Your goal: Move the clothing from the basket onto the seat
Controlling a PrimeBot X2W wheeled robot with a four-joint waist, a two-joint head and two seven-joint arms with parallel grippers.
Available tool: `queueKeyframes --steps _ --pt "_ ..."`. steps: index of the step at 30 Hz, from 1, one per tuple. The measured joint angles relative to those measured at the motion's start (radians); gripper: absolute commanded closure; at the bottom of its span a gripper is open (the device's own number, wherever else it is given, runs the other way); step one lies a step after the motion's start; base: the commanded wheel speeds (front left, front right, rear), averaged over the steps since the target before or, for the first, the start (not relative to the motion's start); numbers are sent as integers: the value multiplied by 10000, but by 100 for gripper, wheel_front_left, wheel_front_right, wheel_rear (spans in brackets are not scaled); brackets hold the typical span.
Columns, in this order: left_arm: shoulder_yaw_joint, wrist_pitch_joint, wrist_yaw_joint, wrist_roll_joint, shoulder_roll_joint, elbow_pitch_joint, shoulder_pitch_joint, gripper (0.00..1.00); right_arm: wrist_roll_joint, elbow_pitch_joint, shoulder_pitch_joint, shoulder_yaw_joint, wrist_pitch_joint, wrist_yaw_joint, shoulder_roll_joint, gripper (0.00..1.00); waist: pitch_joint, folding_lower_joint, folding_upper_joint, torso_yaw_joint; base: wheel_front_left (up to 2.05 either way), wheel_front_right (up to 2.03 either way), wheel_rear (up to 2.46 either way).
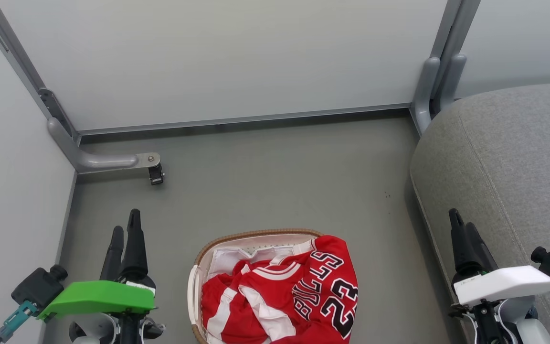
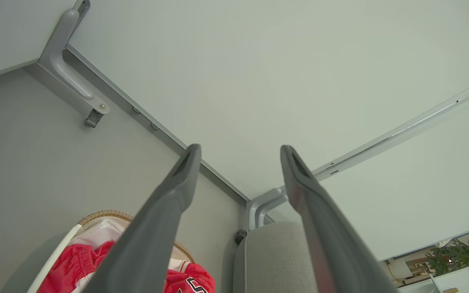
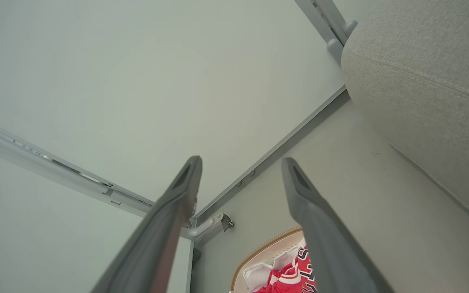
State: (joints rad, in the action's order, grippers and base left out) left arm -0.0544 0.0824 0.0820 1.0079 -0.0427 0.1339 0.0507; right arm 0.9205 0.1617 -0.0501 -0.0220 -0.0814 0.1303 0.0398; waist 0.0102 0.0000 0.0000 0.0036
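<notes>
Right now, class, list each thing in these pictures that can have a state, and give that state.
Basket, upright on the floor, holding the clothing.
Clothing, bunched in the basket, jersey draped over its right rim.
Seat, no clothing on the part in view.
Left tool, open, holding nothing.
Right tool, open, holding nothing.

The clothing (image 1: 280,296) is soft red cloth with a little shine. The basket (image 1: 256,233) has a brown woven-look rim and smooth cream plastic sides. The seat (image 1: 518,157) is grey cloth with a rough weave, the floor (image 1: 280,181) is dull and smooth, the wall bar (image 1: 103,161) looks like painted metal, and the fingers (image 2: 169,211) of the left gripper (image 2: 238,150) are dark, smooth and matt.
</notes>
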Motion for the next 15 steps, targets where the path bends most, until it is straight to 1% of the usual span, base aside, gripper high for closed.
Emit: queueKeyframes --steps 10,11,15 --pt "-407 311 -61 -1885 -4 -115 -182 0 -1503 -40 4 242 -313 0 8 0 24 0 0 -3 0 0 0" --pt "-477 380 -100 -2197 -4 -113 -190 0 -1789 -19 5 242 -355 0 13 0 29 0 0 1 0 0 0" --pt "-635 493 -119 -2819 -6 -61 -196 0 -2326 19 5 263 -479 0 17 0 39 0 0 9 0 0 0"
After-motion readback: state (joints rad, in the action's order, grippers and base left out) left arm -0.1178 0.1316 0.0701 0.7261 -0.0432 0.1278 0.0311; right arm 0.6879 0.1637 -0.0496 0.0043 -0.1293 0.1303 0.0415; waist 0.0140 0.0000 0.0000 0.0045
